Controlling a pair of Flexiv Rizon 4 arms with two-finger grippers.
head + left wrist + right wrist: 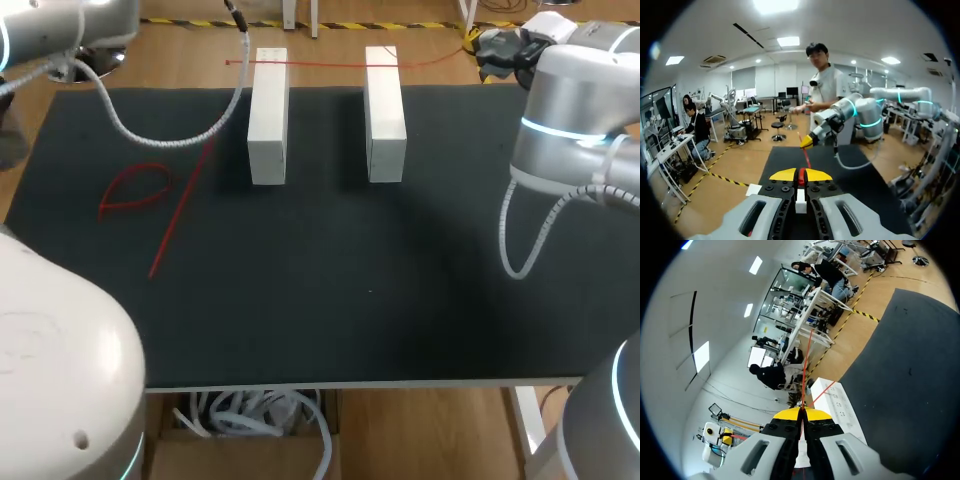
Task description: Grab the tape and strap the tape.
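Spanning two white blocks (268, 115) at the far edge of the mat (300, 300), the red tape (325, 64) lies loose. Only the right gripper (801, 411) is clamped on one end.

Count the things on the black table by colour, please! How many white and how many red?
White blocks: 2
Red tape lying over the blocks: 1
Red tape loop: 1
Slanted red tape strand: 1
Total: 5, though the red bits may join up.
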